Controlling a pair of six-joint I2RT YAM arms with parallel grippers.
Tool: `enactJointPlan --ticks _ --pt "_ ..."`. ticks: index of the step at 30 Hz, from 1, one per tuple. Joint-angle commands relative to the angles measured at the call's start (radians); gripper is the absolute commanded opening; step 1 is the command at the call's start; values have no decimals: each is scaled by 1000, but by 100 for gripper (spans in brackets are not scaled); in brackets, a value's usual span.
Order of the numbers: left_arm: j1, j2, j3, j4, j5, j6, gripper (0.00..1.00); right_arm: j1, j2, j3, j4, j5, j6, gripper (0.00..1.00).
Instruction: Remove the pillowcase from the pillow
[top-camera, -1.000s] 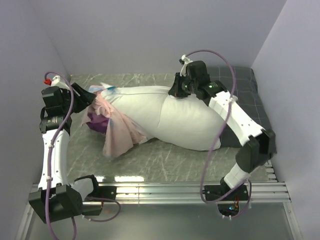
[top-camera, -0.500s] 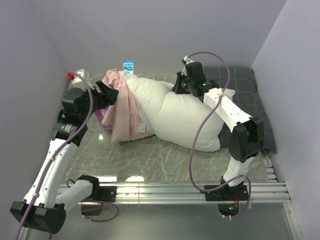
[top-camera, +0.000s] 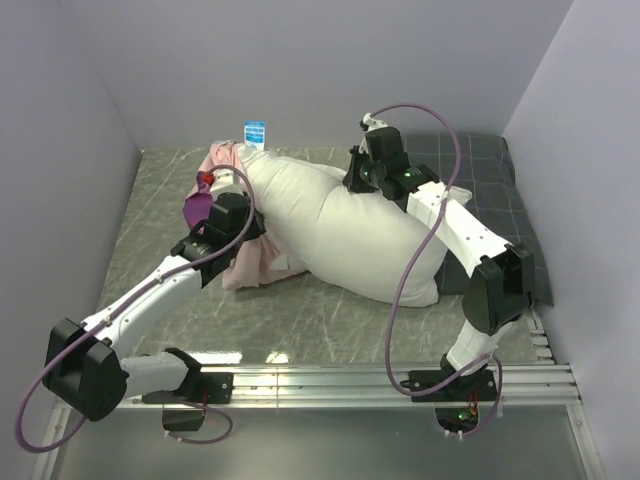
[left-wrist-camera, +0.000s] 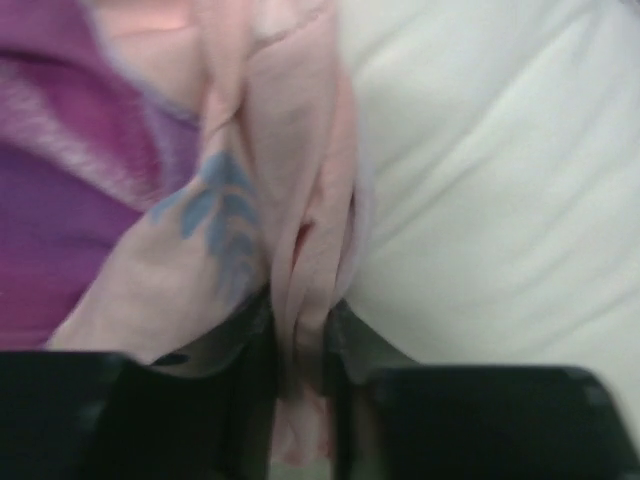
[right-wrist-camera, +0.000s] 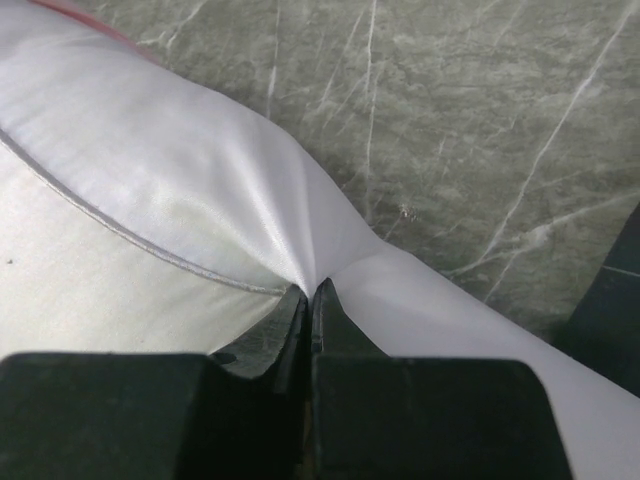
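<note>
The white pillow lies across the middle of the marble table, mostly bare. The pink-purple pillowcase is bunched over its left end, salmon inside showing. My left gripper is shut on a bunched fold of the pillowcase, right against the pillow's left side. My right gripper is shut on a pinch of the pillow's white fabric at its far edge, near the seam. The pillow's left end is hidden under the pillowcase.
A dark grey checked pillow lies at the back right, partly under the white pillow. A small blue-and-white tag stands at the back wall. Purple walls close in left, back and right. A metal rail runs along the near edge.
My left arm has swung right and toward the near edge, and closed on a pillowcase fold at the pillow's left side. The right gripper has stayed clamped on the pillow.
</note>
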Motion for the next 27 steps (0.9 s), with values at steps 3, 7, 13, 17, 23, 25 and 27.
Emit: enactJointPlan --ticks 3,7,13,17,23,25,27 --pt "78 -94 -87 -69 -250 -130 14 3 -47 -10 -29 83 -36 1" --pt "190 -230 -182 -61 -199 -131 12 -8 -33 -1 -43 123 -40 0" --pt "365 -272 -296 -17 -19 -137 3 -49 -27 -1 -48 100 -34 0" --pt "374 -229 -337 70 92 -148 0 -42 -45 3 -48 56 -54 12" --pt "365 -208 -362 143 170 -145 0 76 -169 -6 -2 155 -149 68" --pt "362 -208 -354 140 173 -140 1 146 -200 -4 27 291 -230 76" --pt "359 -215 -350 138 176 -137 1 257 -225 -3 49 353 -279 81"
